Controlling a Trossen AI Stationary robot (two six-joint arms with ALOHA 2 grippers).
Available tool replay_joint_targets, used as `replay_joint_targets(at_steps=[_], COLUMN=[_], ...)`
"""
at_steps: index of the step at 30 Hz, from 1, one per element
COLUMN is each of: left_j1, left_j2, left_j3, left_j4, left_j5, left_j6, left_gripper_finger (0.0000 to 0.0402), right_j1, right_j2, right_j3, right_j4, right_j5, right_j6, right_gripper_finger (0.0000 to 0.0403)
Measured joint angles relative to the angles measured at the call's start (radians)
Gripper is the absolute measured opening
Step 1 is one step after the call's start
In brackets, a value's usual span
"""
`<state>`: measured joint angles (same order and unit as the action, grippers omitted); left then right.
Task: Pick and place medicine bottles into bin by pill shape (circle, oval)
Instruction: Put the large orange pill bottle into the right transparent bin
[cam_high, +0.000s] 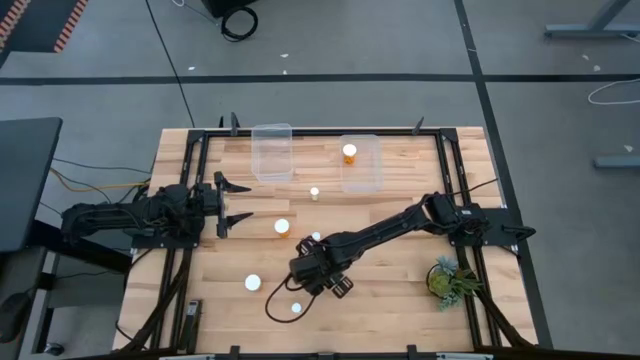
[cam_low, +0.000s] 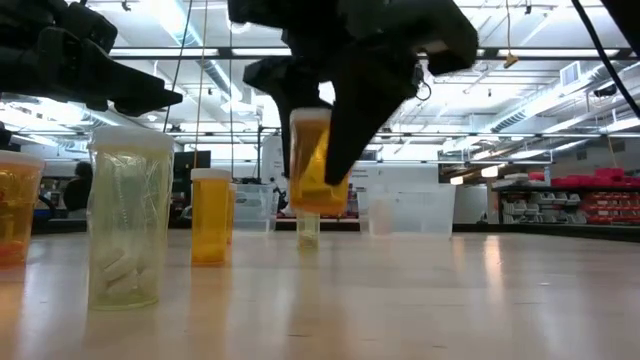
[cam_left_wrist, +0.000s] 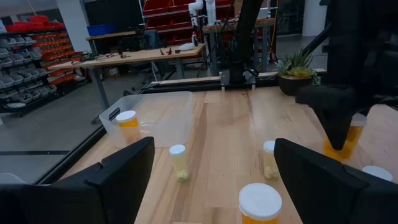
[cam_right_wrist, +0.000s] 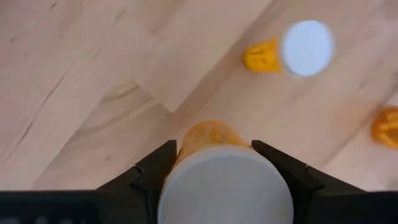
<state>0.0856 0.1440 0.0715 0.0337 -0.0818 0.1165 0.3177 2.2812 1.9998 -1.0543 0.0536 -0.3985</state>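
One bottle (cam_high: 349, 153) sat in the right-hand clear bin (cam_high: 361, 180) when we looked down from above, and the left-hand bin (cam_high: 272, 152) beside it looked empty, so we judged the sorting barely begun. Several white-capped bottles stood loose on the table (cam_high: 400, 290): one (cam_high: 314, 192) near the bins, one (cam_high: 282, 227) mid-table, two nearer the front (cam_high: 253, 283) and (cam_high: 296, 308). The right claw (cam_high: 312, 268) was over the middle of the table, but from overhead we could not see its catch. That came from the table-level camera: the right claw (cam_low: 318, 150) was clamped on an amber bottle (cam_low: 318, 170) lifted clear of the wood. The right wrist camera confirmed it, fingers (cam_right_wrist: 152, 171) pressed to either side of the capped bottle (cam_right_wrist: 217, 180). Its pill shape we could not tell. The left claw (cam_high: 232, 204) waited at the table's left edge, fingers spread wide and empty, as its own wrist camera showed.
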Motion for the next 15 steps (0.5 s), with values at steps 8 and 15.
replay_joint_targets(at_steps=[8,15], left_j1=[0.000,0.000], left_j2=[0.000,0.000], left_j3=[0.000,0.000], left_j4=[0.000,0.000], left_j5=[0.000,0.000], left_j6=[0.000,0.000], left_gripper_finger=[0.0341,0.0341], right_j1=[-0.029,-0.066], right_j2=[0.000,0.000], right_j3=[0.081,0.154], right_j4=[-0.094,-0.174], right_j5=[-0.001,-0.001], right_j6=[0.019,0.045], right_gripper_finger=[0.0207,0.0207])
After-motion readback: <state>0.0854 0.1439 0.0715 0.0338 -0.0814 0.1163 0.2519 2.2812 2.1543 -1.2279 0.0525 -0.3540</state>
